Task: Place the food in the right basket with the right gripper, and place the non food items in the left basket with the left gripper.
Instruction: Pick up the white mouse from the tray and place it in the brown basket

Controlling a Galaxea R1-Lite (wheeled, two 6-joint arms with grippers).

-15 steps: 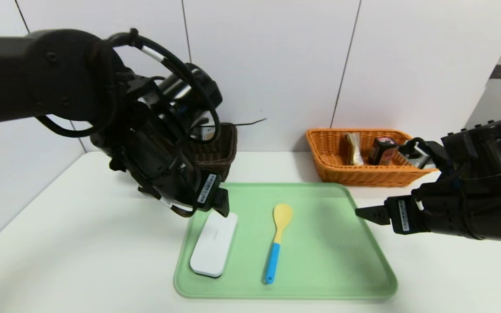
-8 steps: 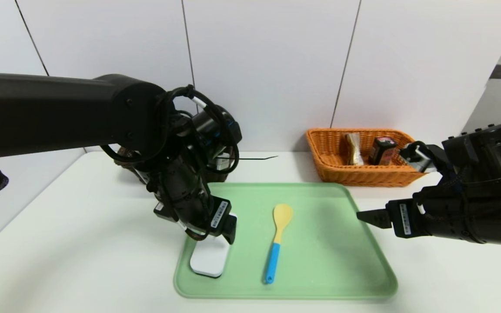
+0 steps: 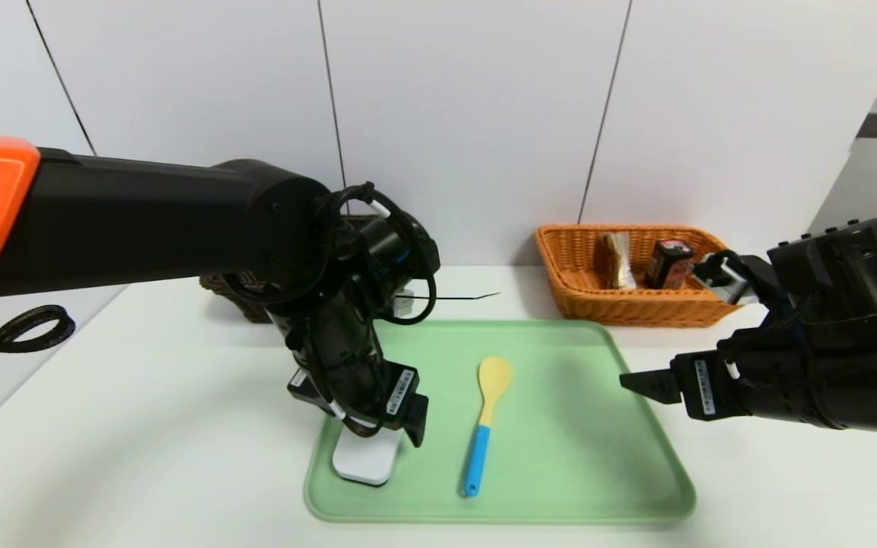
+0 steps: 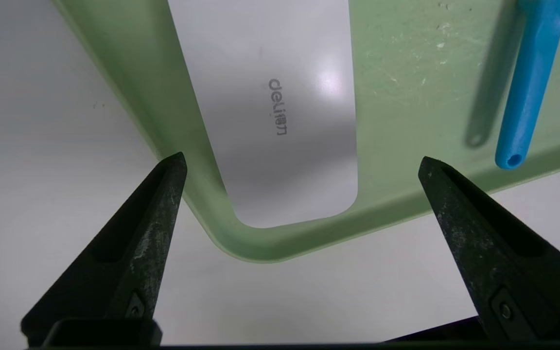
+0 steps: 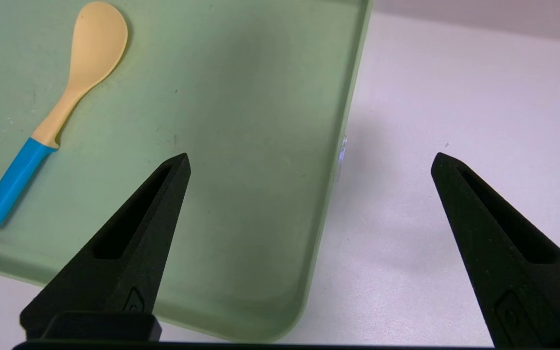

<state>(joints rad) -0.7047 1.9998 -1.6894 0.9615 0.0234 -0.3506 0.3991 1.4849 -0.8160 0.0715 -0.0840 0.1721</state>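
You're looking at a plain tabletop work station, lab-like in its setup — a robot's two black arms (image 3: 827,327) reach over a bare white table (image 3: 180,396), with smooth white panels (image 3: 469,129) standing right behind it. You can see dark seams between those panels — but whether the wider room is a lab, a workshop or something else, you cannot tell.

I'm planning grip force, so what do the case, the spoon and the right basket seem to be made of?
Case: probably smooth plastic, perhaps coated metal; it shows a soft bright highlight.
Spoon: likely matte plastic or silicone, evenly coloured, with a smooth blue handle.
Basket: woven wicker or plastic imitation, judging by its visible weave.
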